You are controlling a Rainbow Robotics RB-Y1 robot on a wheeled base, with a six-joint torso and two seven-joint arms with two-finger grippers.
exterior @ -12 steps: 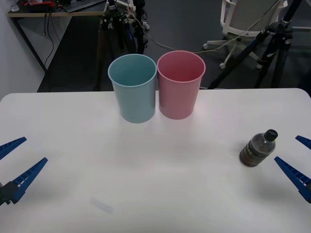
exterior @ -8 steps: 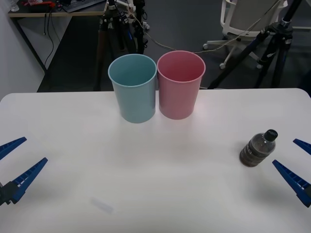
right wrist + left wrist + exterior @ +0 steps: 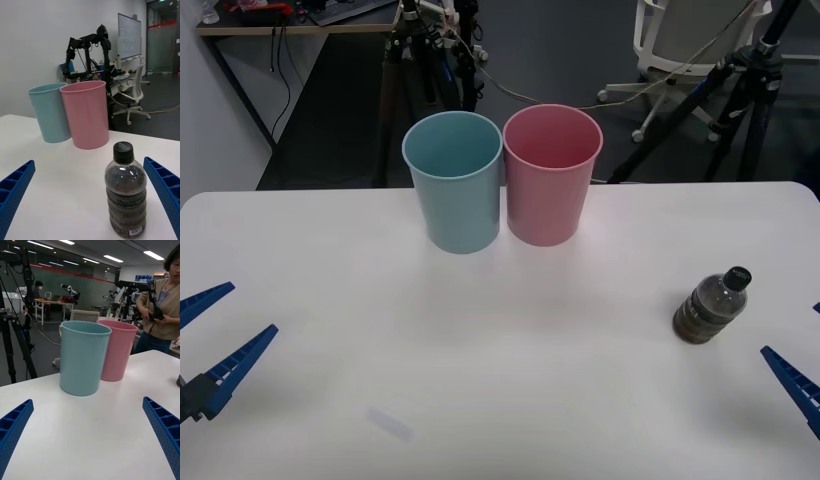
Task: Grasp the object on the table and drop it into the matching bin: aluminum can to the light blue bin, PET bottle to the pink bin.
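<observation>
The PET bottle (image 3: pixel 710 305), small and clear with a black cap and dark contents, stands upright on the white table (image 3: pixel 480 350) at the right. My right gripper (image 3: pixel 790 328) is open just right of it, near the table's right edge. In the right wrist view the bottle (image 3: pixel 125 195) stands between and ahead of the open right gripper (image 3: pixel 89 162), apart from both fingers. The light blue bin (image 3: pixel 453 180) and pink bin (image 3: pixel 552 175) stand side by side at the table's far middle. My left gripper (image 3: pixel 220 330) is open at the left edge, holding nothing.
Both bins (image 3: pixel 83 358) (image 3: pixel 118 350) stand beyond the open left gripper (image 3: pixel 88 401). Tripods (image 3: pixel 740 90) and an office chair (image 3: pixel 680 40) stand on the floor behind the table. A faint mark (image 3: pixel 390 423) lies near the front.
My right gripper has drawn back toward the table's right front edge, a little farther from the bottle. Bottle, bins and left gripper have not moved.
</observation>
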